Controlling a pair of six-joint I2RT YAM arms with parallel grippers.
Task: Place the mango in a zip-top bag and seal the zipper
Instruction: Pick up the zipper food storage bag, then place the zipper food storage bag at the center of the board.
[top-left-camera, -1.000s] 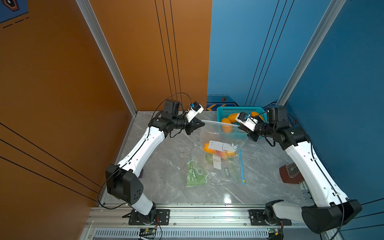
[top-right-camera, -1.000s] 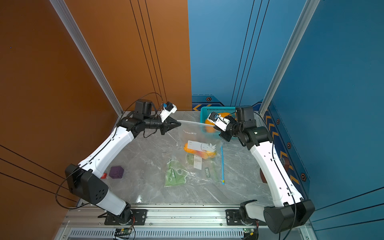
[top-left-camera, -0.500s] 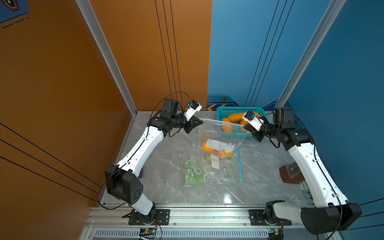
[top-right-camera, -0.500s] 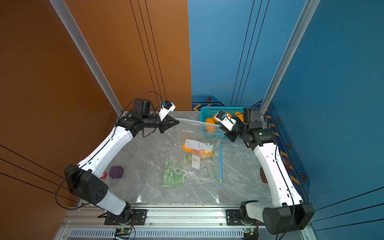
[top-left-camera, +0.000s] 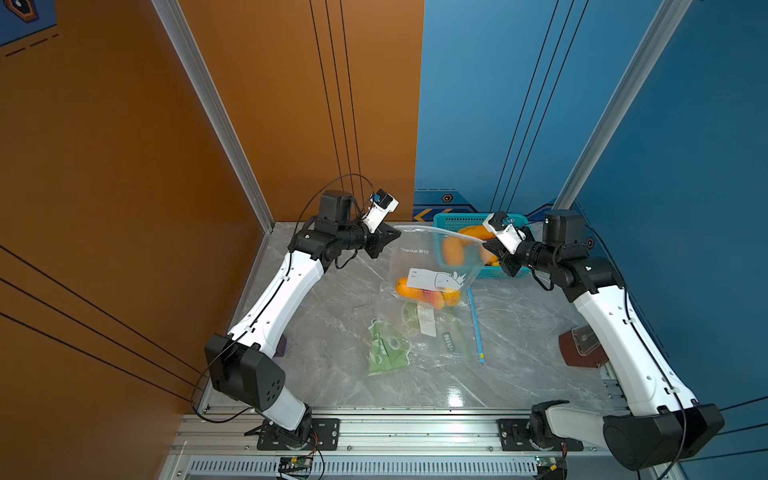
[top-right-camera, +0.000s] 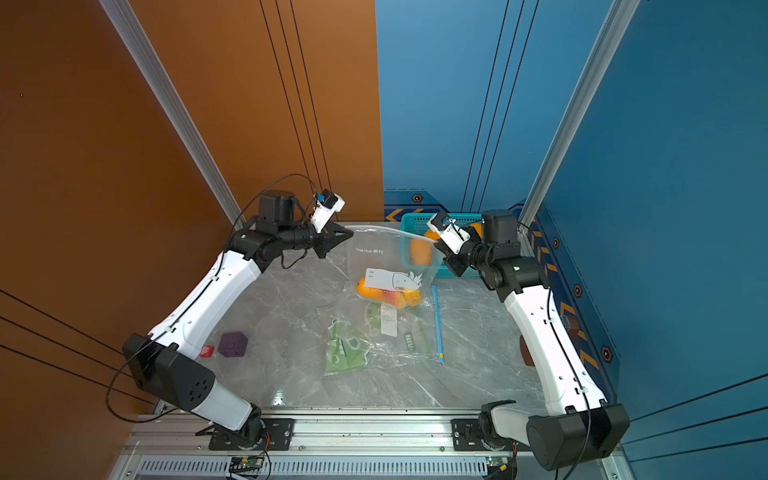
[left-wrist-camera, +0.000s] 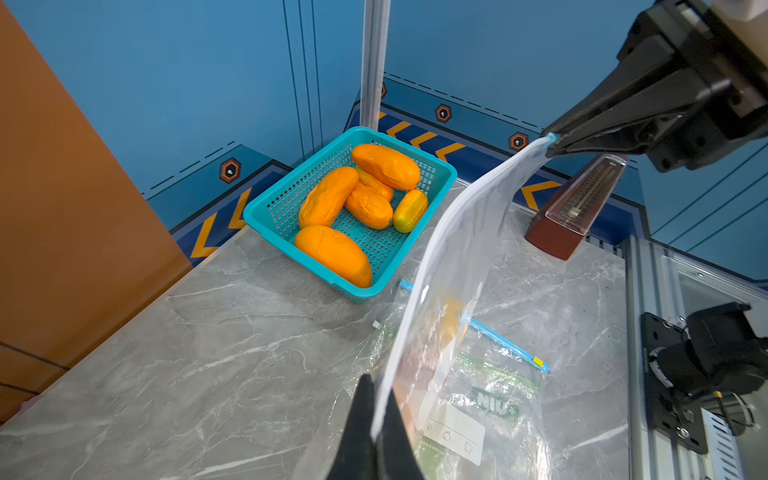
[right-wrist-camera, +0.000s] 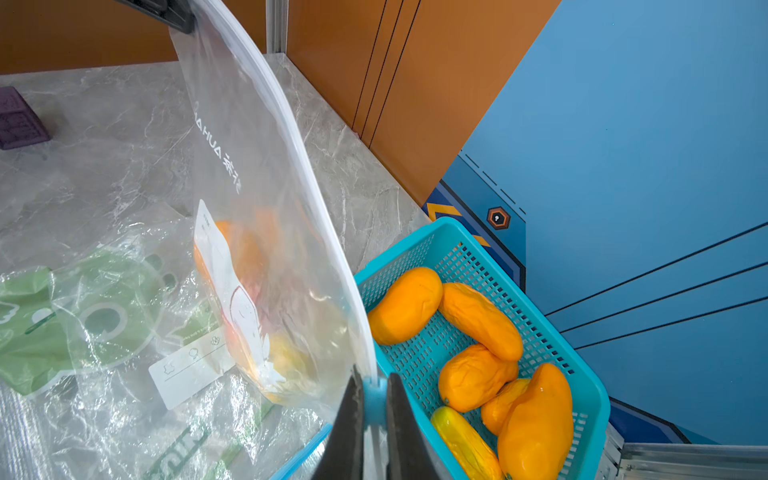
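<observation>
Marble worktop (top-left-camera: 332, 374): left tool (top-left-camera: 397, 234) and right tool (top-left-camera: 485, 246) clamp top corners of zip-top bag (top-left-camera: 415, 259), mango (top-left-camera: 428, 294) inside. Sealing looks nearly finished; next, lower and release.

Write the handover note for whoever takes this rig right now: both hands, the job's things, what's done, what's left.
Left hand: shut on one top corner of the zip-top bag.
Right hand: shut on the blue slider at the opposite corner.
Things: the bag hangs stretched between the hands above the table, with the mango inside at its bottom. Spare mangoes lie in the teal basket.
Done: mango bagged; the top edge looks closed along what shows.
Left: confirm the seal, set the bag down, release.
</observation>
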